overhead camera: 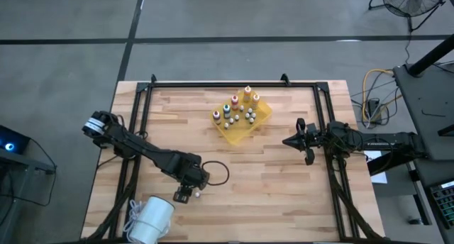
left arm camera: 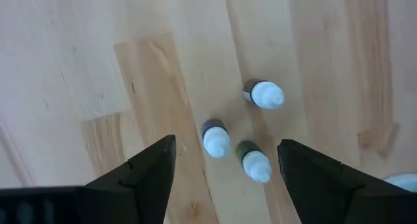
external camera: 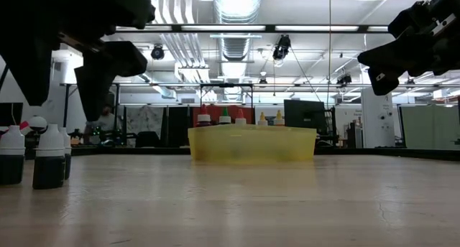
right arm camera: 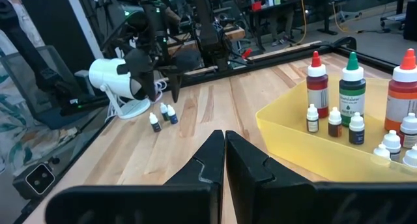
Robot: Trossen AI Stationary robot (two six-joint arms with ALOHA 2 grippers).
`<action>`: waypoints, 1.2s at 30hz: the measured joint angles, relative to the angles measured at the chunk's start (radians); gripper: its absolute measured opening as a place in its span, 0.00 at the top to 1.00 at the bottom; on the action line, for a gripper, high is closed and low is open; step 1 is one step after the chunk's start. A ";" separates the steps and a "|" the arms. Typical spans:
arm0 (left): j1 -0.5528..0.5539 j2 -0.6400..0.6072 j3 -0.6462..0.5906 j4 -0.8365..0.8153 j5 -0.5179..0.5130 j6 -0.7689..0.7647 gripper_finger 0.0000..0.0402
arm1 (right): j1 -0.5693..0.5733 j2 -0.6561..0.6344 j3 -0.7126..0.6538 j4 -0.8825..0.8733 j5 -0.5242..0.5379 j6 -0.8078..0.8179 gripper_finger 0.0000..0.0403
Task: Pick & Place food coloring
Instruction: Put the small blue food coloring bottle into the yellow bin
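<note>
Three tiny food coloring bottles (left arm camera: 215,140) with white caps and dark contents stand upright on the wooden table near its front left, also seen in the low view (external camera: 49,158). My left gripper (left arm camera: 227,168) hangs open above them, pointing down, one finger on each side of the group and touching none. A yellow tray (overhead camera: 237,135) at the table's far middle holds taller bottles with red (right arm camera: 316,81), green (right arm camera: 352,87) and orange caps, plus several tiny ones. My right gripper (right arm camera: 225,149) is shut and level at the table's right side (overhead camera: 287,141).
A white lamp-like device (overhead camera: 151,219) lies at the front left corner, close to the three bottles. A black cable loop (overhead camera: 216,173) lies beside my left gripper. Black frame rails (overhead camera: 234,83) run along the table's edges. Bare wood lies between the tray and the front edge.
</note>
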 joint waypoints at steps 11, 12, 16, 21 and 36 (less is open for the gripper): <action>0.021 0.041 -0.003 0.002 -0.008 -0.013 0.40 | 0.000 0.000 0.000 0.000 0.000 0.000 0.98; 0.024 0.044 -0.007 0.003 -0.007 -0.013 0.40 | 0.000 0.000 0.000 0.000 0.000 0.000 0.98; 0.030 0.045 -0.035 0.004 -0.007 -0.015 0.40 | 0.000 0.000 0.000 0.000 0.000 0.000 0.98; 0.030 0.045 -0.051 0.022 -0.006 -0.027 0.40 | 0.000 0.000 0.000 0.000 0.000 0.000 0.98; 0.031 0.045 -0.071 0.082 0.005 -0.045 0.40 | 0.000 0.000 0.000 0.000 0.000 0.000 0.98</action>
